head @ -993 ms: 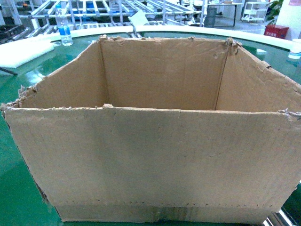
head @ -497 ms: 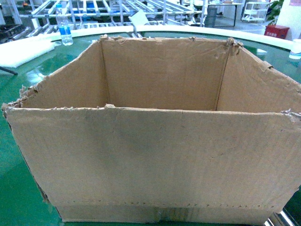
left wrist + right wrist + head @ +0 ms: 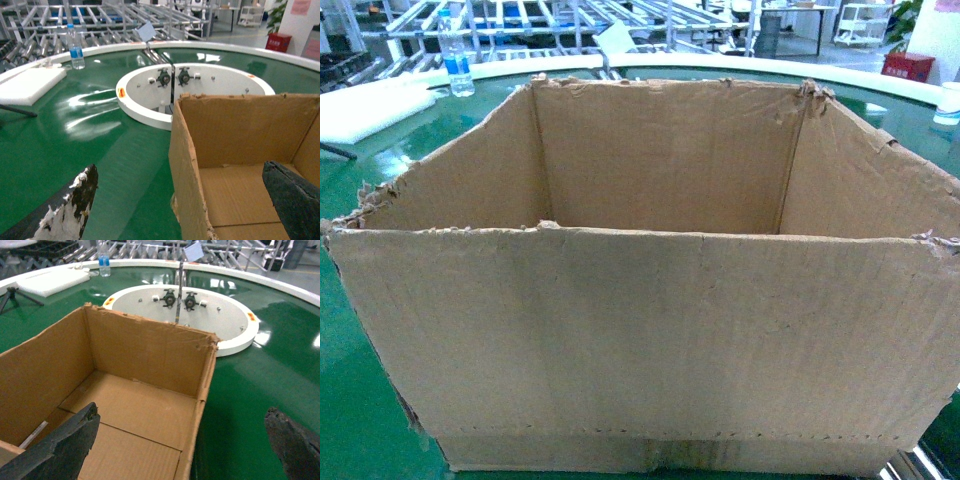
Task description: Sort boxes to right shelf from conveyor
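Head view: a big brown cardboard box [image 3: 640, 340] fills most of the picture, standing upright on the green belt [image 3: 355, 400]. Its top is open, its upper edges are ragged, and a dotted line runs along its near wall close to the base. Behind it, on the belt's white rim, stands a water bottle [image 3: 457, 62] with a blue label, and a white foam slab [image 3: 370, 108] lies at the left. Silver metal racks [image 3: 570, 25] stand beyond the rim. Neither tool shows here.

Left wrist view: the left tool [image 3: 185, 210] is spread wide over the box's left wall [image 3: 187, 165], with 1 finger [image 3: 75, 205], worn and frayed white, outside over the belt and the other finger [image 3: 292, 200] inside the box. It holds nothing that I can see. A white ring [image 3: 145, 107] sits in the middle of the belt.

Right wrist view: the right tool [image 3: 187, 440] is likewise spread wide across the box's right wall [image 3: 200, 415], 1 finger [image 3: 65, 445] inside the box and 1 finger [image 3: 295, 440] outside over the belt. Whether either finger touches the cardboard I cannot tell.
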